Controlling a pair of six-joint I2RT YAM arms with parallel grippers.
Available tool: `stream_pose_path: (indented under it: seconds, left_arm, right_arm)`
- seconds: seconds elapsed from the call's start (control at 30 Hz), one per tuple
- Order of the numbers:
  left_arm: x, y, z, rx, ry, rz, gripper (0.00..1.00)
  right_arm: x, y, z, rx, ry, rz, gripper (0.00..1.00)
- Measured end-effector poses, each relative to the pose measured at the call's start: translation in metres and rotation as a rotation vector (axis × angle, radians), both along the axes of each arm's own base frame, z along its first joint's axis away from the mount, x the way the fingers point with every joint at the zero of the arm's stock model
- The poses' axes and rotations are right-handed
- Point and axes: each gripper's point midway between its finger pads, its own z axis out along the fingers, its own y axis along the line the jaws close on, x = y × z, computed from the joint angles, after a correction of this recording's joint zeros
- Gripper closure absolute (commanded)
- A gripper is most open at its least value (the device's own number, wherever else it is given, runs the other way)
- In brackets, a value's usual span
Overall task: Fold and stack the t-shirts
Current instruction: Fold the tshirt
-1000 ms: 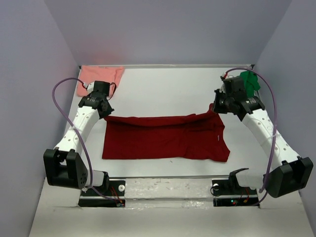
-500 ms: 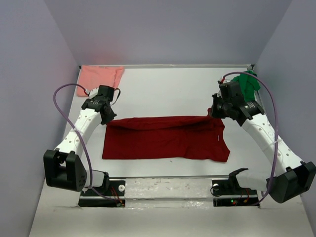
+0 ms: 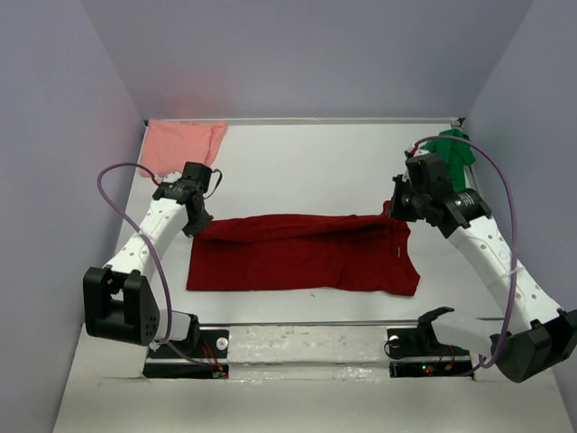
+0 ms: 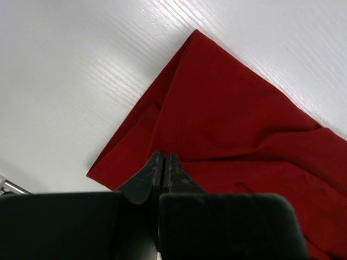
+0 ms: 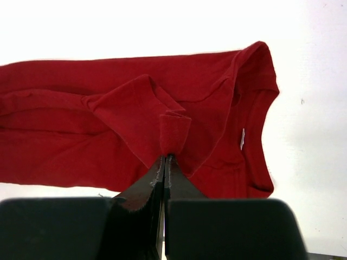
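The dark red t-shirt [image 3: 297, 257] lies spread across the middle of the table, with its far edge folded toward the near side. My left gripper [image 3: 198, 224] is at the shirt's far left corner. In the left wrist view its jaws [image 4: 163, 157] stand almost together above the red cloth [image 4: 233, 124], and no cloth shows between them. My right gripper [image 3: 395, 209] is shut on a pinch of the shirt's far right edge [image 5: 173, 135], beside the collar. The pale pink t-shirt [image 3: 180, 140] lies in the far left corner. The green t-shirt [image 3: 451, 149] sits bunched in the far right corner.
Grey walls close the table on the left, the back and the right. The arm bases and a metal rail [image 3: 306, 343] run along the near edge. Purple cables loop beside each arm.
Both grippers have moved toward the near side, the right one drawing the red shirt's far edge over its body. The left gripper has also come down a little.
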Motion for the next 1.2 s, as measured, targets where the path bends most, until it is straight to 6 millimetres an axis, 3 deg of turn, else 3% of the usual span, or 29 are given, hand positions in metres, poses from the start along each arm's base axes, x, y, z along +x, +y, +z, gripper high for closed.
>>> stream_pose_path:
  seconds: [0.27, 0.7, 1.07, 1.17, 1.2]
  left_arm:
    - [-0.011, 0.0, -0.012, -0.017, 0.031, 0.06, 0.85]
    - [-0.028, 0.011, -0.016, 0.013, 0.056, 0.198, 0.84]
    - [-0.034, 0.021, -0.013, 0.065, 0.059, 0.238, 0.83]
    - [-0.036, 0.022, -0.013, 0.071, 0.063, 0.24, 0.83]
    - [-0.037, 0.023, -0.013, 0.075, 0.066, 0.241, 0.82]
  right_arm:
    - [-0.012, -0.004, -0.007, 0.003, 0.028, -0.014, 1.0]
    - [-0.028, -0.002, -0.007, 0.017, 0.046, -0.014, 1.0]
    - [-0.06, -0.006, -0.035, 0.005, 0.139, -0.033, 1.0]
    - [-0.062, -0.008, -0.037, 0.0, 0.148, -0.053, 0.83]
    - [-0.062, -0.009, -0.038, -0.005, 0.154, -0.057, 0.7]
